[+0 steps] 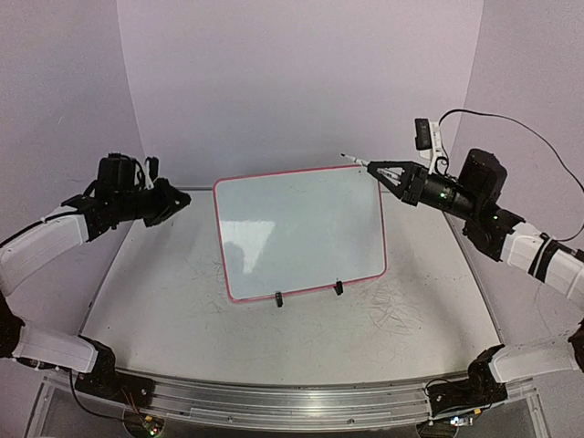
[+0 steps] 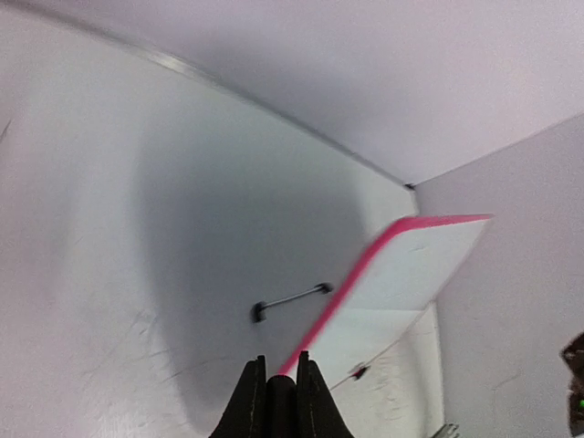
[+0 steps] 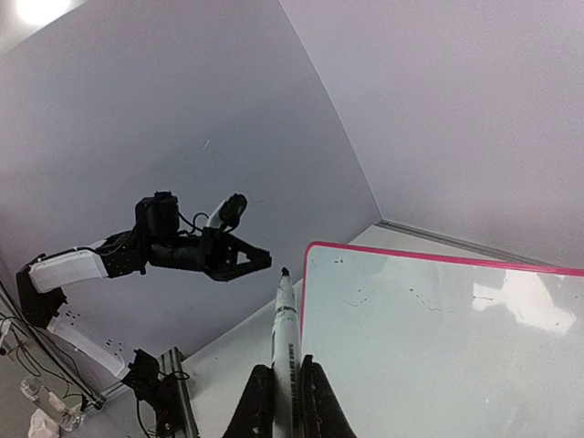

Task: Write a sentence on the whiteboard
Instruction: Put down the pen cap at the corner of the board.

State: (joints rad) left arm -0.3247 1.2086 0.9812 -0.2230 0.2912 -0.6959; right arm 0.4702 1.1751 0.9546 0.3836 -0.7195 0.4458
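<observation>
While the whiteboard [image 1: 301, 233] stands unwritten mid-table [image 1: 155, 310], the right gripper [image 1: 376, 170] clamps a marker [image 1: 356, 161] just off its far right corner, and the left gripper [image 1: 182, 201] is closed on the marker's black cap. Pressing too hard could tip or skid the propped board.

I work in a robotics lab cell. Plain lilac walls [image 1: 301, 82] close around a scuffed white table [image 1: 182, 301]. An aluminium rail [image 1: 292, 401] with exposed wiring carries my arm bases, and a black cable [image 1: 511, 123] trails from my right wrist camera [image 1: 424, 134].
</observation>
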